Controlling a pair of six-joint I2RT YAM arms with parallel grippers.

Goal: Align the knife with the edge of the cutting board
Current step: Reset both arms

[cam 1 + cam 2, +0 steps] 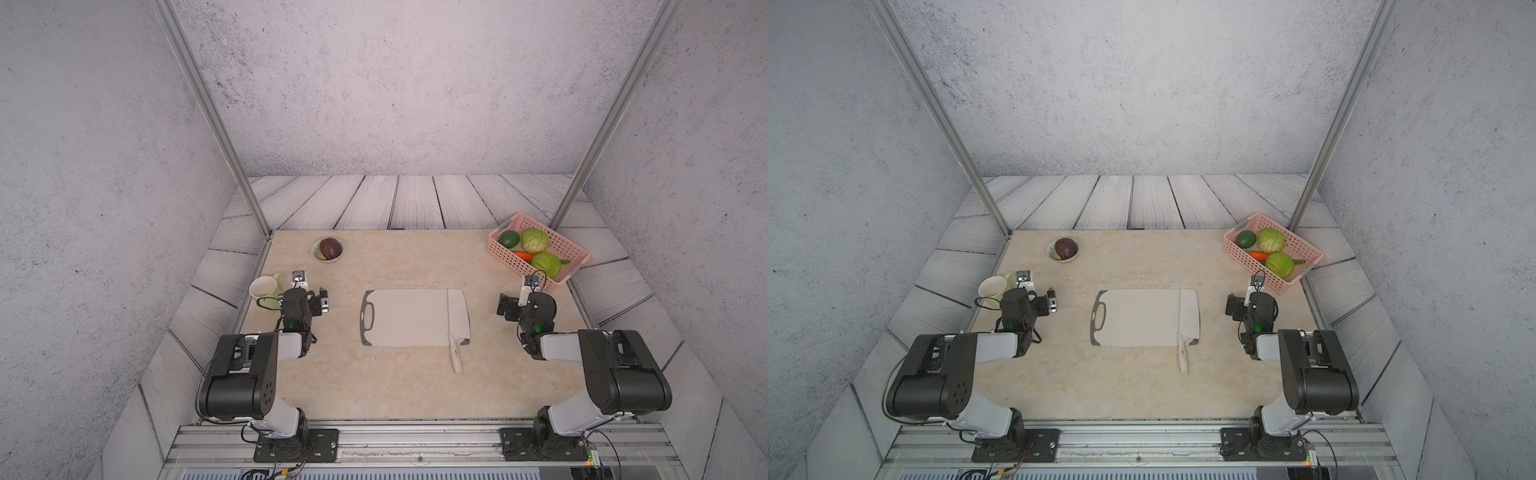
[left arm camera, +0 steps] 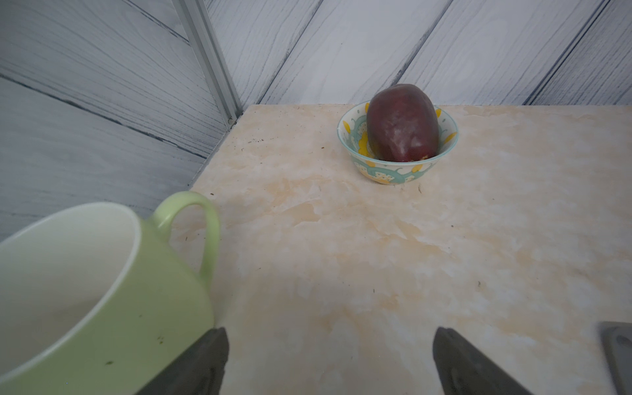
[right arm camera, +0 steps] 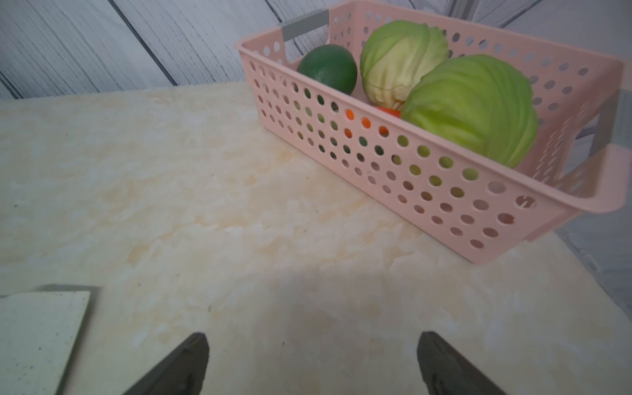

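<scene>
Left arm (image 1: pixel 245 374), right arm (image 1: pixel 623 374): black joint housings, white links, black cables (image 1: pixel 202 374), green LEDs (image 1: pixel 292 323). Black base plates (image 1: pixel 320 451) at 7 and 5 o'clock, silver screws (image 1: pixel 333 444). Left gripper (image 2: pixel 330 337), right gripper (image 3: pixel 313 337): dark grey fingers (image 2: pixel 205 362).

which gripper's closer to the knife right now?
Right. The right gripper hovers open just beyond the board end where the knife lies; the left gripper sits past the opposite end, the whole board between.
</scene>
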